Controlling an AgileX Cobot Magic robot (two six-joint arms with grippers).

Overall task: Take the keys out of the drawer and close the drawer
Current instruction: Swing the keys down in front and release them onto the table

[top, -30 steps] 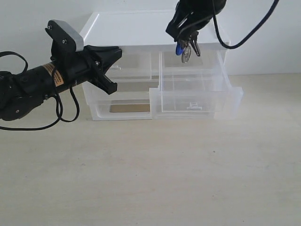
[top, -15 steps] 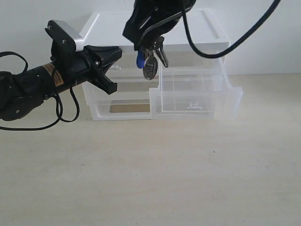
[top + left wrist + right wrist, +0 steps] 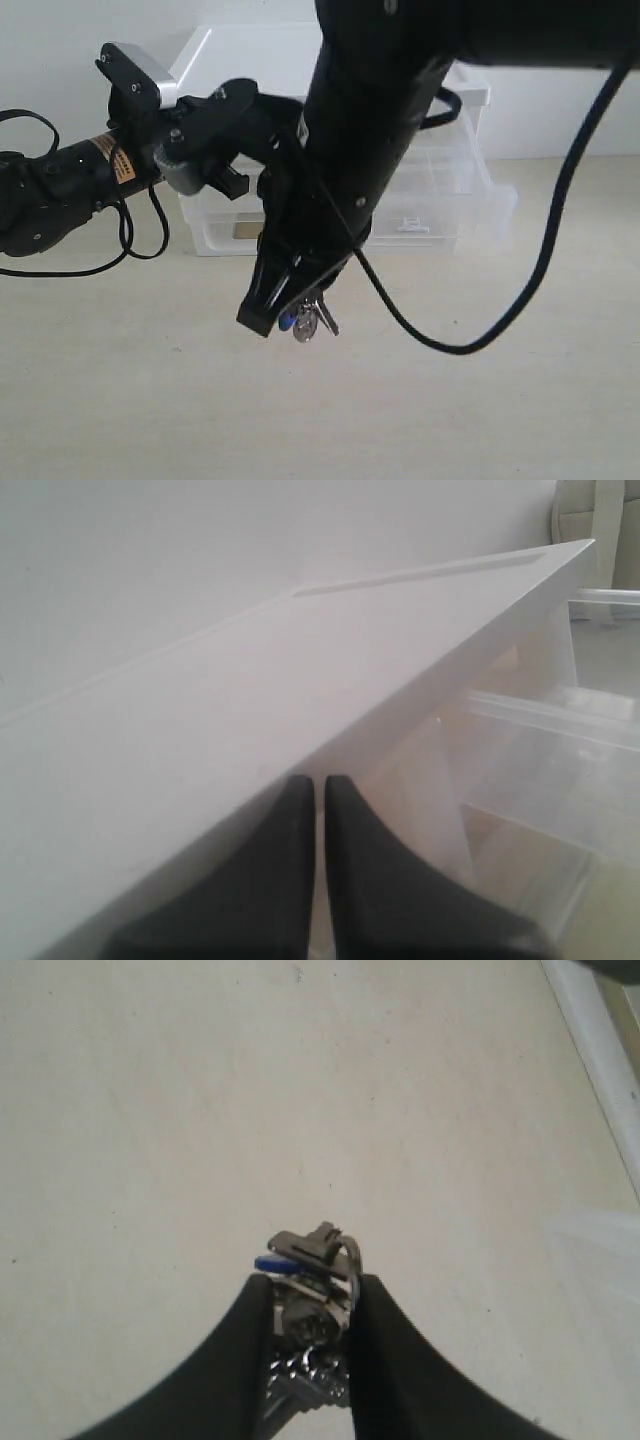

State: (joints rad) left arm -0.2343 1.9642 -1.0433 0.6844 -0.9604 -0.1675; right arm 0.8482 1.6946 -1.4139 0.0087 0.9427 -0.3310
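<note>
Left arm (image 3: 60,190) is reaching in from the left side of the cabinet (image 3: 230,50), and the left gripper (image 3: 320,785) is sitting at the cabinet's left front corner, under the edge of its white top. Its two dark fingers (image 3: 280,880) are lying together with only a hairline slit between them and nothing caught in it. Whether the tips are touching the cabinet wall, cannot tell. Moving right, the right arm (image 3: 380,130) is crossing in front of the cabinet's middle and hiding much of it, pointing down and toward the left. The right gripper (image 3: 312,1295) is hanging low in front of the cabinet, over the bare table (image 3: 500,400), and its fingers are clamping the keys (image 3: 306,322) from both sides, held apart only by the bunch. The silver keys and the blue cap (image 3: 270,1263) are sticking out past the fingertips, so the keys are sitting outside the drawer (image 3: 470,205), in front of the cabinet's left half. Further right, the drawer is standing pulled out from the cabinet's top right slot, with its translucent front jutting forward past the cabinet face.
</note>
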